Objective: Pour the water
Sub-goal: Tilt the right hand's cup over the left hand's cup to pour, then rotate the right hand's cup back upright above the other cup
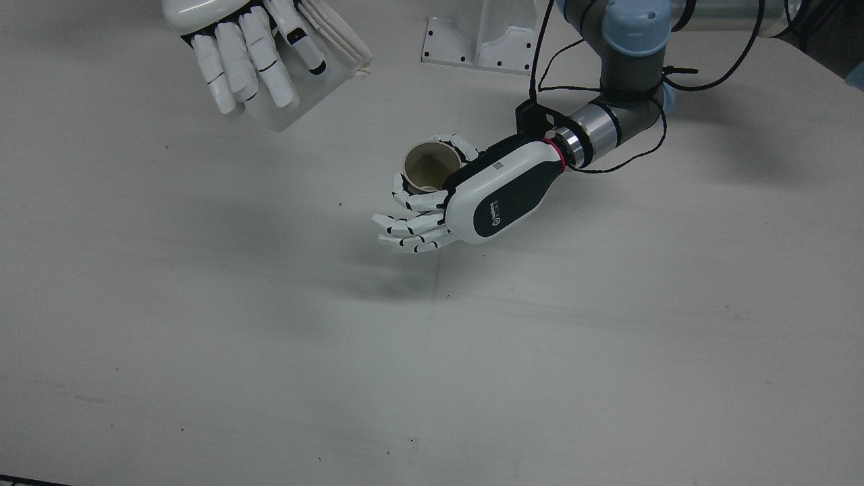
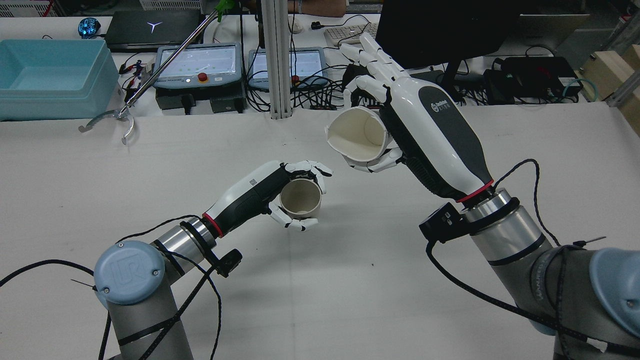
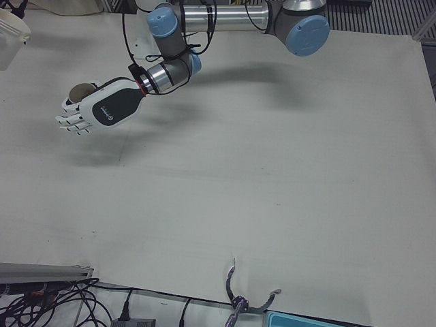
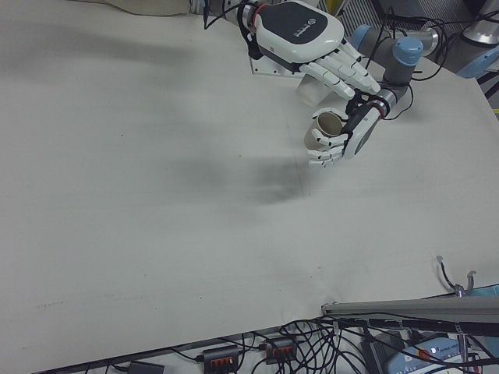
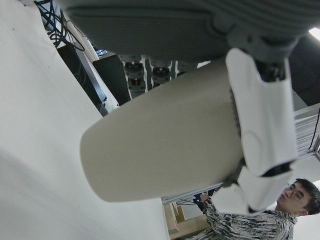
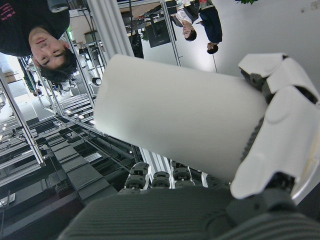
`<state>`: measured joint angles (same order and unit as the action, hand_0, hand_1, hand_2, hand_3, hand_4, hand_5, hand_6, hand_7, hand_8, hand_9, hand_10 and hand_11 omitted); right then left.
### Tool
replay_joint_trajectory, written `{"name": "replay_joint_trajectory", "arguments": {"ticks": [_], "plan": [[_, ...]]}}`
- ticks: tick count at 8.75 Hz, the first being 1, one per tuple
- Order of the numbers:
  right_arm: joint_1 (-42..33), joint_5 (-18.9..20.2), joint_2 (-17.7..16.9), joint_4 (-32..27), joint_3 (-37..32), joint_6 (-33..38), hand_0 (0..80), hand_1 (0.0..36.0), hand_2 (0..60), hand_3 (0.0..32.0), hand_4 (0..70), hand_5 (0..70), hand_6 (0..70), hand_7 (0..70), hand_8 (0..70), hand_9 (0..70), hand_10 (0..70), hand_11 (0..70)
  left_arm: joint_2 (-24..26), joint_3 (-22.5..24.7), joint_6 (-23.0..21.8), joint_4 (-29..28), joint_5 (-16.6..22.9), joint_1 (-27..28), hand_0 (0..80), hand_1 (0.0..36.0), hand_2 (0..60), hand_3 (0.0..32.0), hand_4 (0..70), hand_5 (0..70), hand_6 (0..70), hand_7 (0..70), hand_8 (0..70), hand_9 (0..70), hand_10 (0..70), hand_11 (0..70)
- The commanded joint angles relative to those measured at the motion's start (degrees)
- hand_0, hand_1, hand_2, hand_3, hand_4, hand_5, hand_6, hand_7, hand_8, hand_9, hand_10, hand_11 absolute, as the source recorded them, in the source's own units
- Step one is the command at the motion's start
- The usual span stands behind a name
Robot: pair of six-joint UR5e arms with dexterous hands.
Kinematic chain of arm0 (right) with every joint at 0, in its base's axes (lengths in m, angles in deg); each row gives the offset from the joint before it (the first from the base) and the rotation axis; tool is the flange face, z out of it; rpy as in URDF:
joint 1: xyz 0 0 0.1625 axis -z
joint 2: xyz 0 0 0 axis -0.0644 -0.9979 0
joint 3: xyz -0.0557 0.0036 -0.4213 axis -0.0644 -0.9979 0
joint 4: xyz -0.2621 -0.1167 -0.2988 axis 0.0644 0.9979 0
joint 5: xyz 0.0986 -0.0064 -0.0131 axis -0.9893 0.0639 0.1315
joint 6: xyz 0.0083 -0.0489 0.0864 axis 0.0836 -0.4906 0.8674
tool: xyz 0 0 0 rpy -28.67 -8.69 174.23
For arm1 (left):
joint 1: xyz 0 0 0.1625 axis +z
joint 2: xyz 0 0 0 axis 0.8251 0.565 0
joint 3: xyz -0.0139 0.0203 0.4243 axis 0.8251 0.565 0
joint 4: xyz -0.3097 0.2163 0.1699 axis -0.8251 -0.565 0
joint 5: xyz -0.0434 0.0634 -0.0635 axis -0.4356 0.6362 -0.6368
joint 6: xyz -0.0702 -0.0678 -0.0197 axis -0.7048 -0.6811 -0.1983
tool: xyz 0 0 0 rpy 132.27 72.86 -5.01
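My left hand (image 2: 260,195) is shut on a beige paper cup (image 2: 300,199) and holds it upright, mouth up, well above the table near its middle. It also shows in the front view (image 1: 493,196) with the cup (image 1: 430,167), whose inside looks empty. My right hand (image 2: 425,130) is shut on a white cup (image 2: 357,136), raised higher and to the right of the beige cup, tilted with its mouth toward the beige cup. The white cup (image 1: 297,101) is apart from the beige one. The hand views show each cup close up: beige (image 5: 165,145), white (image 6: 180,115).
A reach-grabber tool (image 2: 120,117) lies at the table's far edge, left of the middle. A blue bin (image 2: 50,75) and control pendants (image 2: 197,62) stand beyond that edge. A white mounting plate (image 1: 472,47) sits between the arm bases.
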<state>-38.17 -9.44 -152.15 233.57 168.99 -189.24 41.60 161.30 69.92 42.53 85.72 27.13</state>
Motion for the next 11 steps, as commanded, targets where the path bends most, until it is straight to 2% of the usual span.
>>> {"name": "replay_joint_trajectory", "arguments": {"ticks": [1, 5, 9, 10, 11], "plan": [[-7.08, 5.86, -0.44, 6.47, -0.19, -0.01, 43.4, 26.1, 60.0, 0.0, 22.4, 70.0, 9.1, 11.7, 2.6, 5.5, 5.5, 9.2, -0.13, 0.08, 0.1, 0.09, 0.02, 0.08, 55.4, 36.0, 60.0, 0.0, 38.6, 69.4, 17.3, 28.0, 13.1, 20.5, 10.5, 18.0], [-10.78, 11.76, -1.58, 9.91, -0.9, -0.01, 41.5, 24.1, 60.0, 0.0, 24.5, 70.0, 8.1, 10.2, 1.9, 4.7, 4.6, 7.7, -0.22, 0.52, -0.08, 0.0, 0.02, -0.09, 55.5, 36.0, 60.0, 0.0, 38.3, 69.0, 17.1, 27.8, 12.9, 20.2, 10.5, 17.9], [-11.4, 11.68, -1.85, 9.82, -1.34, 0.07, 41.8, 23.9, 60.0, 0.0, 25.1, 70.0, 8.3, 11.1, 1.9, 4.7, 4.4, 7.4, -0.22, 0.43, 0.1, 0.0, 0.02, 0.08, 54.9, 36.0, 60.0, 0.0, 38.4, 69.0, 17.0, 27.8, 12.9, 20.3, 10.4, 17.8], [-12.97, 11.24, -3.07, 9.47, -2.03, 1.29, 41.7, 24.0, 60.0, 0.0, 25.1, 70.0, 8.4, 11.3, 2.0, 4.9, 4.6, 7.7, -0.13, 0.43, 0.01, 0.0, 0.02, -0.09, 55.2, 36.0, 60.0, 0.0, 38.5, 69.0, 17.0, 27.7, 12.8, 20.2, 10.4, 17.7], [-13.6, 10.54, -3.26, 9.21, -2.65, 7.22, 41.4, 23.6, 60.0, 0.0, 25.0, 70.0, 8.3, 10.9, 2.0, 4.9, 4.9, 8.0, -0.48, 0.08, -0.16, -0.09, 0.02, -0.36, 55.0, 36.0, 60.0, 0.0, 38.4, 69.1, 17.0, 27.8, 12.8, 20.2, 10.4, 17.8]]}}
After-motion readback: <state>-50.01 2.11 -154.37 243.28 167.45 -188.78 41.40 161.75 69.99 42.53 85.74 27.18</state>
